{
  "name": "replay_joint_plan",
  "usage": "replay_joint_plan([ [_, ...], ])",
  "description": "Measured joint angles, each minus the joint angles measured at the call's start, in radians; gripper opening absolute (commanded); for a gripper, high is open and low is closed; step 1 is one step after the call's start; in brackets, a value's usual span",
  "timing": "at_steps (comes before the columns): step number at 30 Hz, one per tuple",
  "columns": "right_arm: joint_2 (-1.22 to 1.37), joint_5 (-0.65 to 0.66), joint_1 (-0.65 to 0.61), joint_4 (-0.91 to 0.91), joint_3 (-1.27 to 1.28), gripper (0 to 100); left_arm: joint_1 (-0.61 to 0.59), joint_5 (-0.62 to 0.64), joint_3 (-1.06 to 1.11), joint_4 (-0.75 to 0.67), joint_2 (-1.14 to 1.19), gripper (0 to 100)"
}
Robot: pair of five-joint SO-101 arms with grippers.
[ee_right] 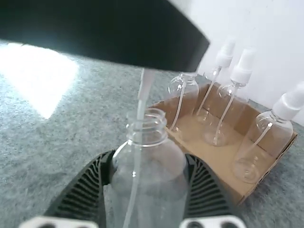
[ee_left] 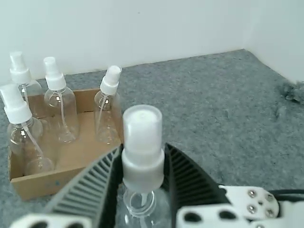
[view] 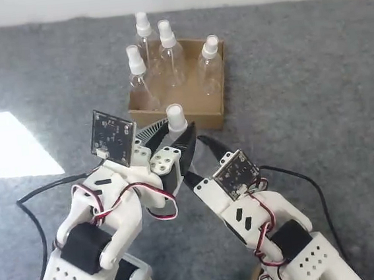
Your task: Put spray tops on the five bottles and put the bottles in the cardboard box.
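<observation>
My left gripper (ee_left: 142, 178) is shut on a white spray top (ee_left: 142, 142), held upright just in front of the cardboard box (view: 213, 119). The top's dip tube (ee_right: 144, 90) runs down into the open neck of a clear bottle (ee_right: 147, 175), and the collar sits a little above that neck. My right gripper (ee_right: 147, 192) is shut on the bottle's body from both sides. In the high view the spray top (view: 175, 116) pokes up between the two fingers of the left gripper (view: 173, 131). Several clear bottles with spray tops (view: 166, 49) stand upright in the box.
The box (ee_left: 76, 154) has bare floor at its near side, between the standing bottles (ee_left: 59, 102) and the front wall. Grey carpet surrounds everything, with a sunlit patch (view: 8, 144) at the left. Cables (view: 296, 176) trail beside the arm bases.
</observation>
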Motion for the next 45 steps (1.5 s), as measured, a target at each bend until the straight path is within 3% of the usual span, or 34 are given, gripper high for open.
replay_joint_plan([
  [8,0.000,0.000,0.000,-0.048,0.000,1.3,0.002,-0.026,0.049,-0.025,0.000,4],
  [14,0.000,0.000,0.000,-0.048,0.000,1.3,0.002,-0.028,0.057,-0.031,0.000,24],
  [25,0.000,0.000,0.000,-0.051,0.000,1.3,0.000,-0.028,0.028,0.075,0.000,32],
  [30,0.000,-0.005,0.000,-0.069,0.000,1.3,-0.066,-0.028,-0.051,0.161,0.000,33],
  [35,0.000,-0.135,0.031,-0.112,0.000,1.3,-0.137,-0.028,-0.084,0.170,0.000,33],
  [40,0.000,-0.170,0.084,-0.129,0.000,1.3,-0.147,-0.025,-0.084,0.172,0.000,33],
  [45,0.000,-0.173,0.091,-0.149,0.000,1.3,-0.247,0.051,-0.084,0.172,0.000,33],
])
